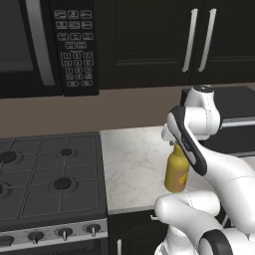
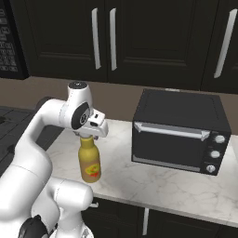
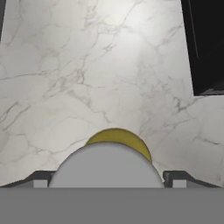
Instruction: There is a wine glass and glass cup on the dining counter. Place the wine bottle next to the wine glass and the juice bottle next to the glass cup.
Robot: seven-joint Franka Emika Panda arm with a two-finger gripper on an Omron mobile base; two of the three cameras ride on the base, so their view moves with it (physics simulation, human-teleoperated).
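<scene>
We have the juice bottle [image 2: 90, 166] directly under our gripper [image 2: 86, 135], above the marble surface [image 2: 176, 181]; whether the jaws are clamped on it, we cannot tell. Next we should carry it toward the glass cup.

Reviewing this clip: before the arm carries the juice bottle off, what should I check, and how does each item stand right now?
1. Gripper sits over the juice bottle cap: ok.
2. Jaws closed on the neck: cannot tell, the cap hides the contact.
3. Bottle upright: ok.
4. Bottle lifted off the kitchen counter: cannot tell.
5. Toaster oven stands apart from the bottle: ok.
6. Stove side free of obstacles: ok.
</scene>
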